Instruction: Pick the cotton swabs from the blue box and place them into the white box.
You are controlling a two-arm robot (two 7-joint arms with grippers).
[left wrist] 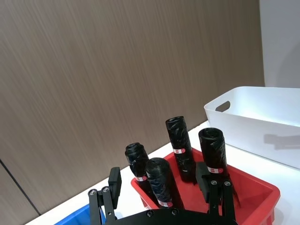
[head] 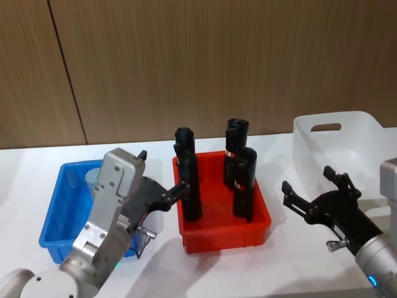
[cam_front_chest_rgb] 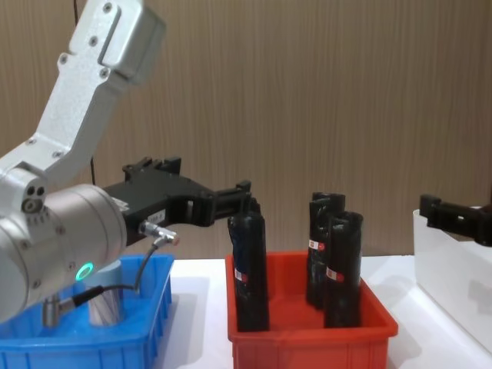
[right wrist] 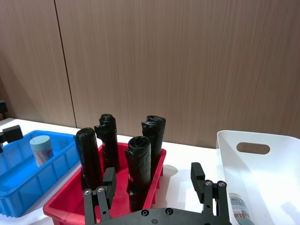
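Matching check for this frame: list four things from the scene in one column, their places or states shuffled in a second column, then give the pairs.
Column 1
1. standing swab jar
2. lying swab jar
3. left gripper
4. right gripper

Column 2
A. open, beside the white box
B. in the blue box
C. open, at the left edge of the red bin
D. inside the white box

Pairs: 1-B, 2-D, 3-C, 4-A
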